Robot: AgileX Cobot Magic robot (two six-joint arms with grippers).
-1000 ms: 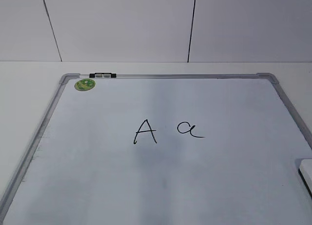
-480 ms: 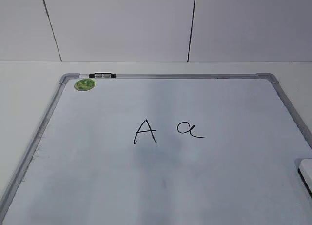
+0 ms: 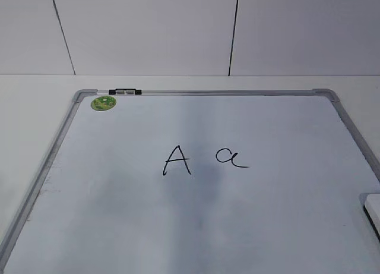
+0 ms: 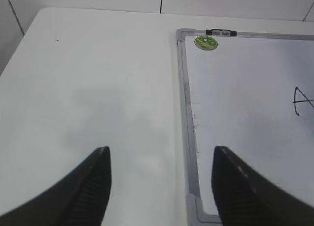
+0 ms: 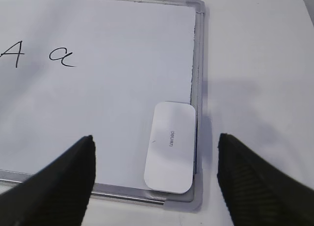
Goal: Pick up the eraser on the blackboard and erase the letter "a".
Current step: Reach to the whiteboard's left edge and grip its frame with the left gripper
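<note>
The blackboard (image 3: 279,214) is a pale dry-erase board with a silver frame, flat on the table. The letter "a" (image 3: 230,157) is written near its middle, right of a capital "A" (image 3: 177,160); it also shows in the right wrist view (image 5: 62,57). The eraser (image 5: 170,146), flat and white, lies in the board's near right corner; only its edge shows in the exterior view (image 3: 373,207). My right gripper (image 5: 156,145) is open above the eraser, apart from it. My left gripper (image 4: 162,160) is open and empty over the table by the board's left frame.
A round green magnet (image 3: 103,103) sits at the board's far left corner, next to a black and silver clip (image 3: 125,92) on the frame. White table (image 4: 88,79) lies left of the board. A panelled wall (image 3: 148,30) stands behind.
A faint shadow on the board has shifted towards the middle. The board, letters and eraser have not moved.
</note>
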